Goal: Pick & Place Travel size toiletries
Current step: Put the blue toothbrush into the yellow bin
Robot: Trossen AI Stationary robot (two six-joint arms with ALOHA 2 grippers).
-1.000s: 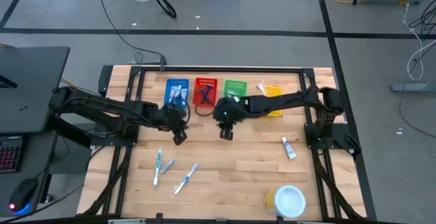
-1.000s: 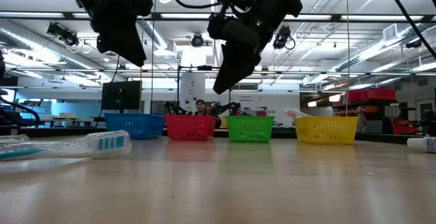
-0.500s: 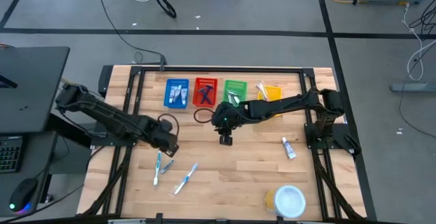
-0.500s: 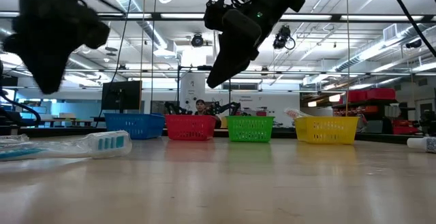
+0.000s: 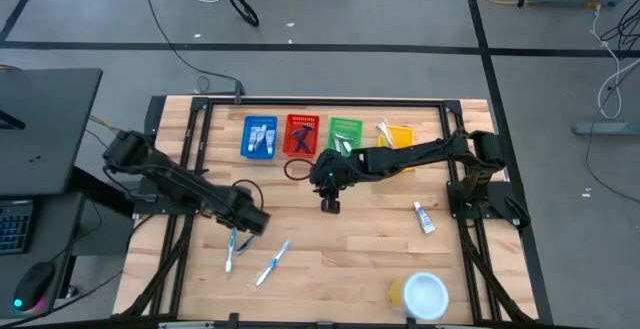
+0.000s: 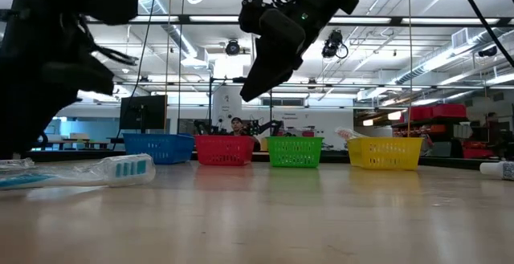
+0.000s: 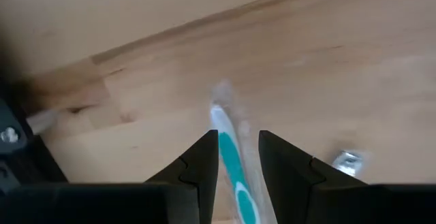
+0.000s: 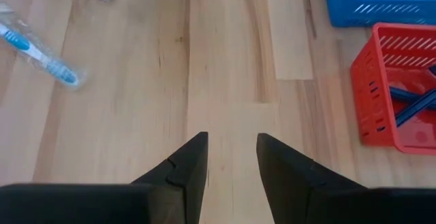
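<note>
With jaws spread either side of slim white-and-teal plastic toothbrush (image 7: pixel 230 157) on tabletop — poised to pinch; right jaws parted, empty.

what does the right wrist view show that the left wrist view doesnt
Only the right wrist view: the red basket holding dark blue razors, a corner of the blue basket, and a blue toothbrush lying on the wood.

Only the left wrist view: a teal toothbrush lined up between the left gripper's open fingers.

Both: the bare wooden table, each gripper's fingers apart; the right gripper holds nothing.
</note>
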